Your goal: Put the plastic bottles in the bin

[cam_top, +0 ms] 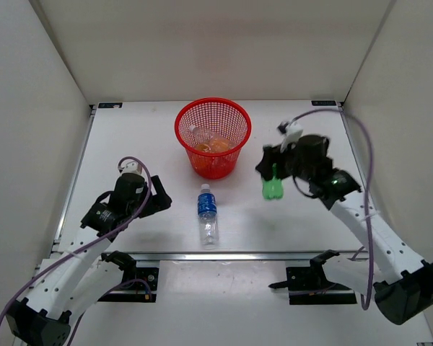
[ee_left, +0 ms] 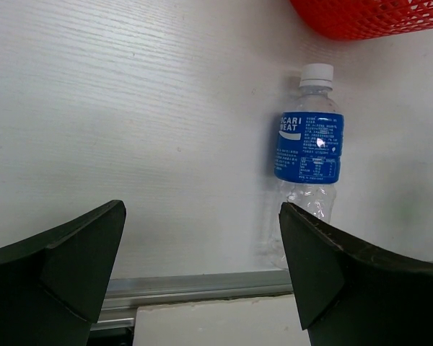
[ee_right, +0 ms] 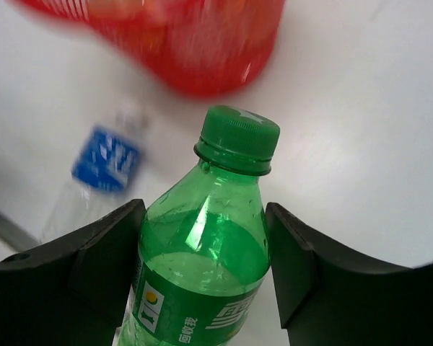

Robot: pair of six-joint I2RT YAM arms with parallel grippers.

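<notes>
Gripping glossy green bottle (ee_right: pixel 202 267) in right end effector (ee_right: pixel 204 216), left end effector (ee_left: pixel 200 209) apart, red mesh bin (cam_top: pixel 218 163)

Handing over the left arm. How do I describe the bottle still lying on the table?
Find the red mesh bin. Just on its near side a clear bottle lies flat, white cap toward the bin. It alone has a blue label; the green bottle to its right is gripped by the right gripper.
</notes>
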